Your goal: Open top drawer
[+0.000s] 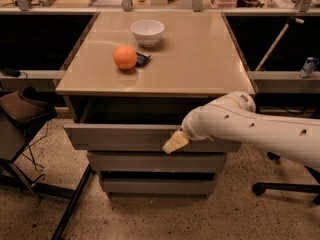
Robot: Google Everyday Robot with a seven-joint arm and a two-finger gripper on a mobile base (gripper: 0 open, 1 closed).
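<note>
The top drawer [120, 136] is a wide grey flat-fronted drawer under the beige tabletop [195, 59]. It stands pulled out a little, with a dark gap above its front. My white arm reaches in from the right. My gripper [172, 143] shows as a pale cream tip at the drawer front's lower edge, right of centre. Two narrower grey drawers [155, 162] sit below it, pushed further in.
An orange ball [125, 57], a small dark object [142, 59] and a white bowl [147, 32] sit on the tabletop. A dark chair [20, 114] stands at the left. An office chair base [285, 186] is on the floor at the right.
</note>
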